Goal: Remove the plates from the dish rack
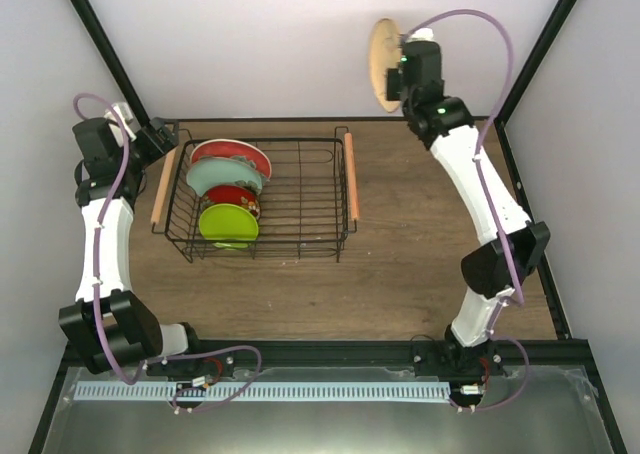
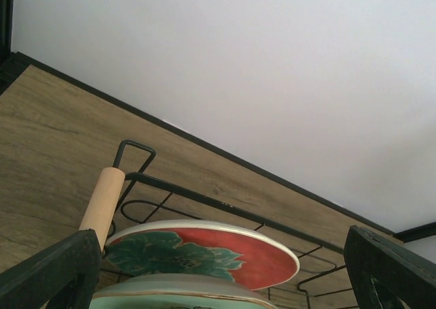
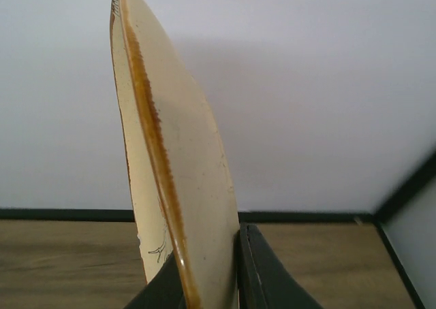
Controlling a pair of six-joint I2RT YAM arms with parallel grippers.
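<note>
Now | R gripper [image 3: 210, 276] clamps cream plate [image 3: 178, 166] rim, aloft | L gripper [image 2: 218, 265] agape at rack [image 2: 225, 204] edge

Cream plate [image 3: 191, 186]: pale cream body, with a burnt orange-brown band along its rim and a thin dark line mark low on one face.

Dish rack [image 1: 290, 249]: black wire throughout. Its two handles [image 1: 350, 174] are orange-brown wood, paler tan in the left wrist view.

Floral plate [image 2: 204, 251]: red border, teal-green flower pattern at the centre, cream edge.

Mint plate [image 1: 222, 179]: pale mint green.

Small red plate [image 1: 240, 198]: red with a lighter pattern, too small to read.

Lime plate [image 1: 228, 224]: flat lime green.

Table [image 1: 420, 264]: brown wood grain.

Arms [image 1: 478, 179]: white shells, black joints, lilac cables [image 1: 509, 59].

Walls [image 1: 270, 44]: plain off-white.
</note>
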